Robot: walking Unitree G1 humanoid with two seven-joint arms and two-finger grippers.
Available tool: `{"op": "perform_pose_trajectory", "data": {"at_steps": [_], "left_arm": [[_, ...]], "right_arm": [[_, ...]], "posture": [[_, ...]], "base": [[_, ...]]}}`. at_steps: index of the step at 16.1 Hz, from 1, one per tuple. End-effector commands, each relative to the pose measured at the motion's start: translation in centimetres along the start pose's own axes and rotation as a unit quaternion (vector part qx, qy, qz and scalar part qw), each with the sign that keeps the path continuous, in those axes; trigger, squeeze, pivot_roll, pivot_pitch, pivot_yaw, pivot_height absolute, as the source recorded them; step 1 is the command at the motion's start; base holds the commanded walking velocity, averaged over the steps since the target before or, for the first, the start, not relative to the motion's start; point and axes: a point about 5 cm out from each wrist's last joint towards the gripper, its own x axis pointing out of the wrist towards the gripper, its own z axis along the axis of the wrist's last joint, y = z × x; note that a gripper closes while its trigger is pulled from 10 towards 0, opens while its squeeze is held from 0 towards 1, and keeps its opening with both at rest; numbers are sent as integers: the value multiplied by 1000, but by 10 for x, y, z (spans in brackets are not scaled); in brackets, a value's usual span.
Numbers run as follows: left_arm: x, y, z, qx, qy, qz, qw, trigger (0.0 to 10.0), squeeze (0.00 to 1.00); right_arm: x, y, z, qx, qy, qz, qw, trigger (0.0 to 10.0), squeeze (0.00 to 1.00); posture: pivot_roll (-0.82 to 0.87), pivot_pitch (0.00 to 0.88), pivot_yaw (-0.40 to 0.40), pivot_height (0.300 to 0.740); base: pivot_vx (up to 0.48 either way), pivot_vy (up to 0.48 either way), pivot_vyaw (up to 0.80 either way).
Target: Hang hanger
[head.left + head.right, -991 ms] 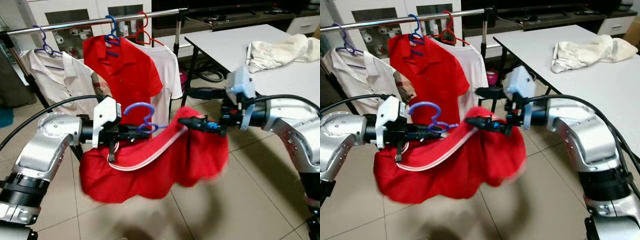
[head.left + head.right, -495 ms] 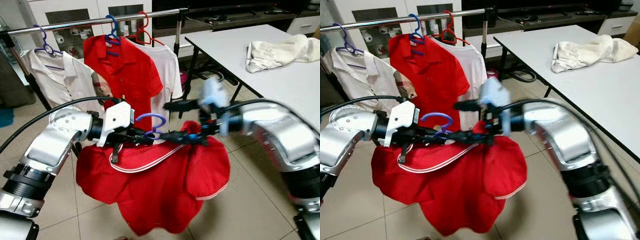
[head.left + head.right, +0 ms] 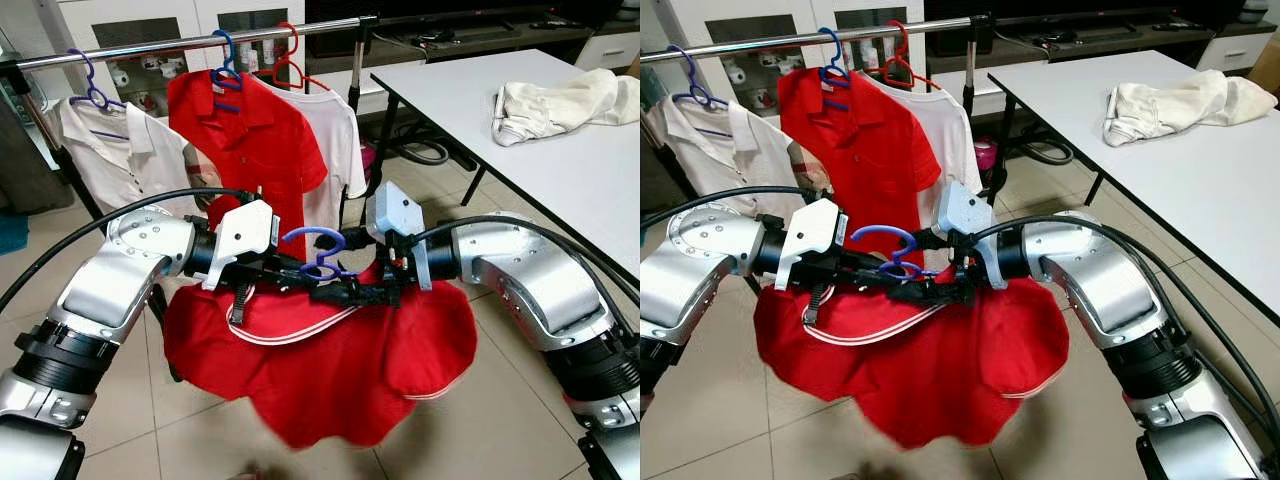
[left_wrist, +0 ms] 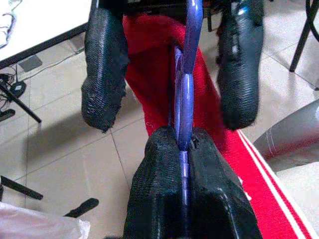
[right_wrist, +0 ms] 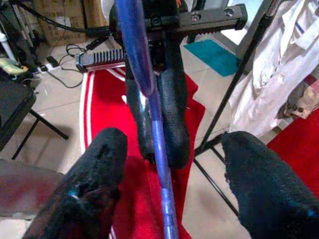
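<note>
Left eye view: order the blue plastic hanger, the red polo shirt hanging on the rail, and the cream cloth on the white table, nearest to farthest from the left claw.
1. Blue plastic hanger: clamped in the left claw, in front of the robot.
2. Red polo shirt hanging on the rail: behind the claw, up on the rack.
3. Cream cloth: far to the robot's right, on the white table.

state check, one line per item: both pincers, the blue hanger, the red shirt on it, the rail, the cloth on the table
left pincer: shut on the blue hanger's neck
right pincer: open, fingers either side of the hanger
blue hanger: held level below the rail, not hung
red shirt: draped on the held hanger, hanging loose
rail: three shirts hung on it
cloth: crumpled on the table
</note>
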Motion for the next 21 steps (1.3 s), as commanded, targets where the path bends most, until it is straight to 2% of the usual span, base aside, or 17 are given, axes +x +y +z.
{"op": "perform_pose_trajectory", "data": {"at_steps": [1,10,21], "left_arm": [[-1,2,16,28,-19,-7,999,0,0],[-4,-1,22,34,-28,-13,999,0,0],[-7,8,25,25,-41,7,999,0,0]], "right_arm": [[-1,-4,1,-10,10,-8,1000,0,0],[-7,-11,-3,-11,29,-14,999,0,0],[-6,-13,1,-18,19,-8,1000,0,0]], "posture": [[-156,0,-8,740],[-151,0,-15,740],[-156,0,-1,740]], "base": [[0,0,0],[0,0,0],[0,0,0]]}}
